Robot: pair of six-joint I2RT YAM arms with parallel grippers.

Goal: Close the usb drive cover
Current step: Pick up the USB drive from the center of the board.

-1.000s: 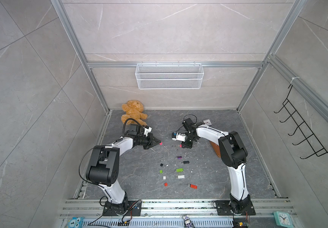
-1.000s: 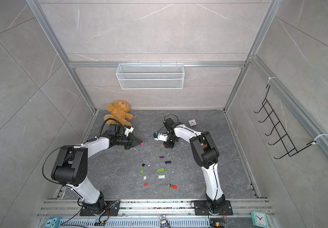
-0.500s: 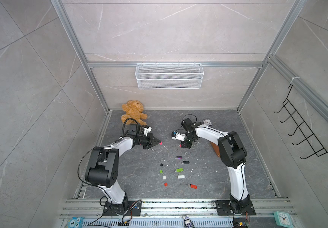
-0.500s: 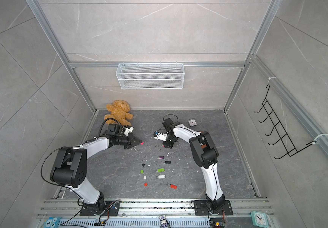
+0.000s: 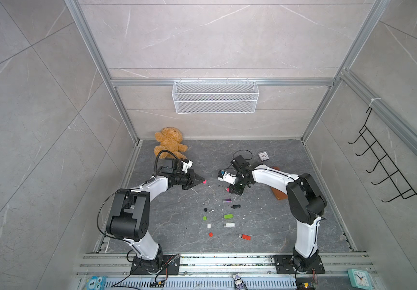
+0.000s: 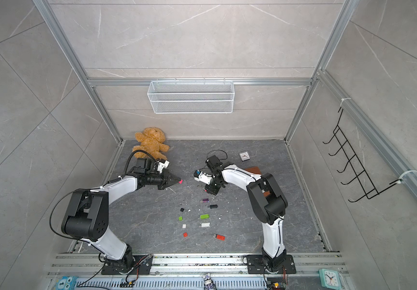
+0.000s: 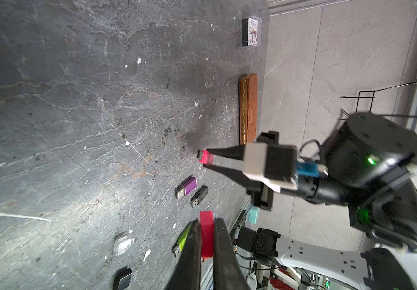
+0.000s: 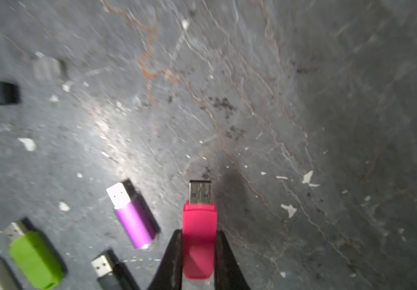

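- Leaves the teddy bear slumped at the back wall, far left, well apart from the work.
- Pinches the red cap in the closed left hand, lifted off the counter and aimed across at the other arm; probably held out so as to meet the plug in the air.
- Cannot make out the cap's open mouth: boxed in by the black fingers on either side, so no telling whether squarely faced to the plug.
- Leaves a clear gap between cap and drive; cover judged not yet on.
- Grips the pink usb drive by its body in the closed right hand, also clear of the counter, with the bare metal plug poking out past the fingertips; likely taken by the rear to leave the front free for the cap.
- Shows the drive's rear end between the fingers and inside the frame edge in the right wrist view.
- Shows both pieces as mere pink specks in both top views; too small there for judging alignment.
- Leaves spare uncapped drives flat on the counter near the right hand: purple drive, green drive, black drive; blurred in the right wrist view, with the last two cropped at the edge.
- Further right, covers part of the brown wallet with the right arm in both top views; cannot read the small clock near the back wall.
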